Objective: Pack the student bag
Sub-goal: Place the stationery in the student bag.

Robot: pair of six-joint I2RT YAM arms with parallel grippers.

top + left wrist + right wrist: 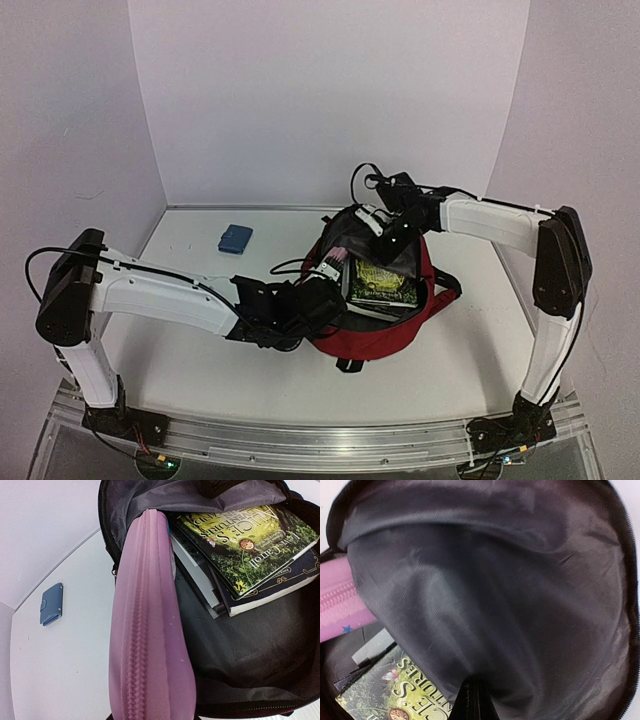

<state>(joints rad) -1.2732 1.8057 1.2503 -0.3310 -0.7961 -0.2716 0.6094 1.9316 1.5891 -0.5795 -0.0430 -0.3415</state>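
pink fabric filled your left view: the left gripper (318,292) was clamped narrow on the pencil case (150,630), whose far end pointed into the student bag (385,338), lying just ahead of it, beside the books (250,545). your right gripper (472,702) was pinched tight on the grey lining (495,580) at the bag's far rim, likely to prop the mouth wide. your left arm reached low and level; the right arched over from behind, wrist bent down.
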